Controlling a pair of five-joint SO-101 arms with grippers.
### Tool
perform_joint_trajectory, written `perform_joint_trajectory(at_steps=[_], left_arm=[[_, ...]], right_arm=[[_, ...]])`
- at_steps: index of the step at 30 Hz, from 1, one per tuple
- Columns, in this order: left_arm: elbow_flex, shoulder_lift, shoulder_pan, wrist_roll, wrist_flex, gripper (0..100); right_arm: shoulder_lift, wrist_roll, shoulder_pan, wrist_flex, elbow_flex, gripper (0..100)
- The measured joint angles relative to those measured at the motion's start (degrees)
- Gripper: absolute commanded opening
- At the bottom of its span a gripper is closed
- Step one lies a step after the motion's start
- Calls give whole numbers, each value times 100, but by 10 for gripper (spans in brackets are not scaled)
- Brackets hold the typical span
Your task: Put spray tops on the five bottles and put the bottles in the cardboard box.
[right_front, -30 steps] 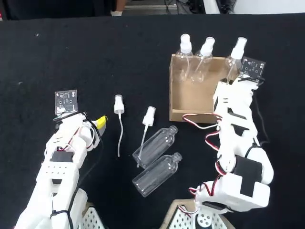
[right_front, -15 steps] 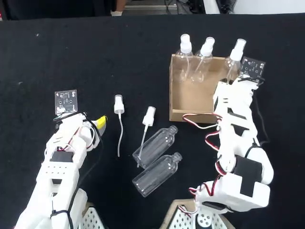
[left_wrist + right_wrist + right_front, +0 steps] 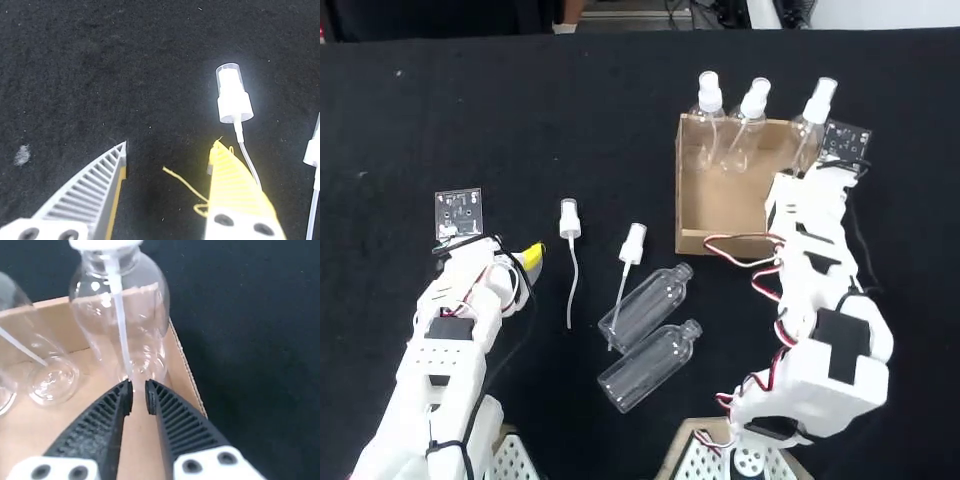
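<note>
Three clear bottles with white spray tops stand along the far side of the cardboard box (image 3: 720, 205); the right one (image 3: 810, 125) stands in the corner. Just before that bottle (image 3: 120, 315), over the box floor, my right gripper (image 3: 137, 389) is shut with nothing between its fingers. Two uncapped bottles (image 3: 648, 300) (image 3: 650, 365) lie on the black table left of the box. Two loose spray tops (image 3: 569, 218) (image 3: 633, 243) lie beside them. My left gripper (image 3: 170, 152) is open and empty low over the table, short of the left spray top (image 3: 232, 95).
The right arm (image 3: 815, 260) stretches along the box's right wall (image 3: 182, 365). A small clear square tag (image 3: 458, 212) is mounted on the left arm's wrist. Bare black cloth covers the far left of the table.
The right arm has shifted slightly by the box. The left arm, the lying bottles and the spray tops have not moved.
</note>
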Motion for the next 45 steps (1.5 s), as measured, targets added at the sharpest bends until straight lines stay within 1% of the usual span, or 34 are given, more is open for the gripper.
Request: perform_joint_trajectory(at_steps=[45], left_arm=[[0, 0, 0, 0, 0, 259]], right_arm=[[53, 0, 0, 0, -299, 11]])
